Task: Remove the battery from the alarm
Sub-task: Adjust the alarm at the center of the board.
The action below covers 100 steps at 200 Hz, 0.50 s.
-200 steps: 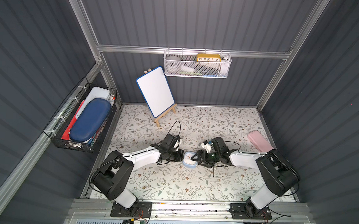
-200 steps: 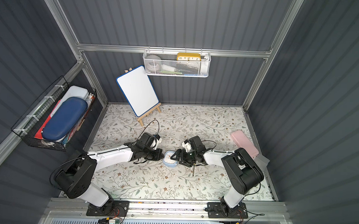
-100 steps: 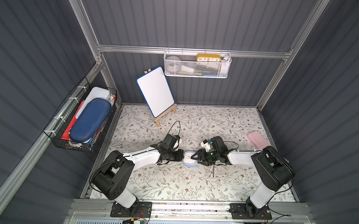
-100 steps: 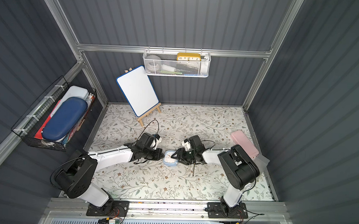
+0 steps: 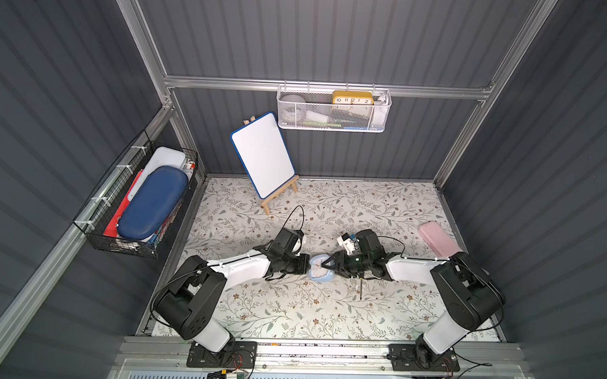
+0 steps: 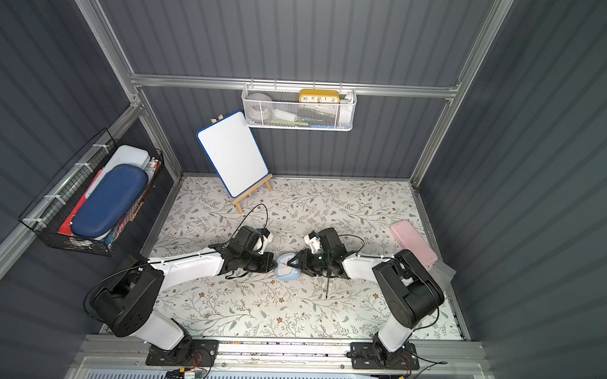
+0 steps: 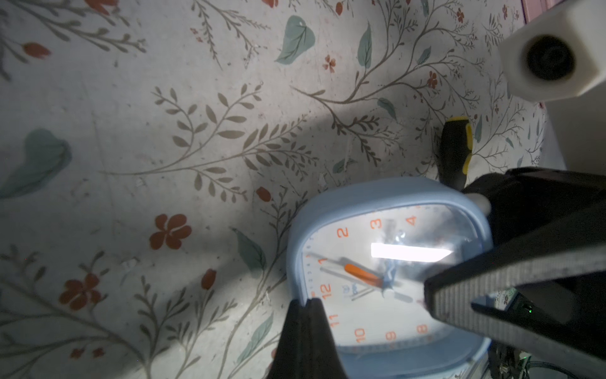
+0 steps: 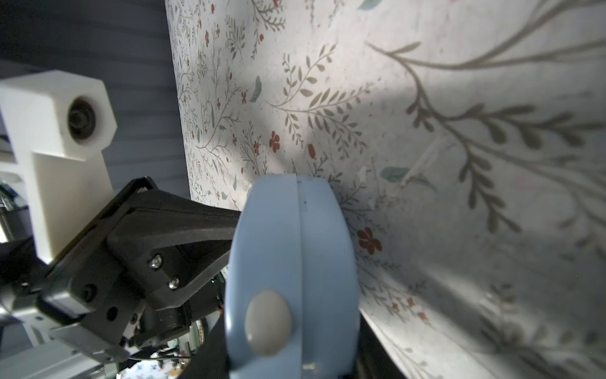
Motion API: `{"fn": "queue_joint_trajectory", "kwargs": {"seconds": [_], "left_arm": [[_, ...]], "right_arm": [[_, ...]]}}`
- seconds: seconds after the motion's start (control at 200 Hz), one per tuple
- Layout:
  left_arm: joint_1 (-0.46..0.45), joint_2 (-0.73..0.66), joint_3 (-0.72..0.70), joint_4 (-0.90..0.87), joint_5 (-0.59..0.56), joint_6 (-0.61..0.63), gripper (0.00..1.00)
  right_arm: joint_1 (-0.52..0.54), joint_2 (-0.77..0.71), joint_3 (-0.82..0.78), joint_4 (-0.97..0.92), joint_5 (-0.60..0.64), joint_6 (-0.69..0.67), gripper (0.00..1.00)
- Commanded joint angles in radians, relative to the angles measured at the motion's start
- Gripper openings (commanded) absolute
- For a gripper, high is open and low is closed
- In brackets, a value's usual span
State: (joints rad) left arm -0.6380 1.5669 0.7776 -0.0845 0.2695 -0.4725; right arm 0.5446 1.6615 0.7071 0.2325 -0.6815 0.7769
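Observation:
The alarm, a small light-blue clock with a white face and orange numerals, stands on edge at mid-table between both grippers. My left gripper is shut, its tips pressed against the alarm's rim near the 12. My right gripper is shut on the alarm, one ribbed finger lying across the face and the other behind the back. A white button sits on the alarm's top edge. The battery is hidden.
A black-and-yellow screwdriver lies partly under the right gripper. A pink case rests at the right edge. A whiteboard on an easel stands at the back. Wire baskets hang on the walls.
My right gripper's jaws have closed in onto the alarm's face and back. The left gripper has stayed shut against the rim, and the alarm has barely moved.

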Motion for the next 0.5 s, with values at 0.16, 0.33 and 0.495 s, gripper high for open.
{"fn": "queue_joint_trajectory", "kwargs": {"seconds": [0.16, 0.33, 0.495], "left_arm": [[-0.006, -0.066, 0.022, -0.075, -0.039, -0.03, 0.01], [0.018, -0.108, 0.05, -0.131, -0.119, -0.037, 0.08], [0.118, -0.182, 0.048, -0.169, -0.139, -0.025, 0.1]], "right_arm": [[0.024, -0.072, 0.091, -0.272, 0.13, -0.161, 0.4], [0.029, -0.114, 0.167, -0.416, 0.212, -0.232, 0.4], [0.087, -0.108, 0.37, -0.778, 0.478, -0.386, 0.4]]}}
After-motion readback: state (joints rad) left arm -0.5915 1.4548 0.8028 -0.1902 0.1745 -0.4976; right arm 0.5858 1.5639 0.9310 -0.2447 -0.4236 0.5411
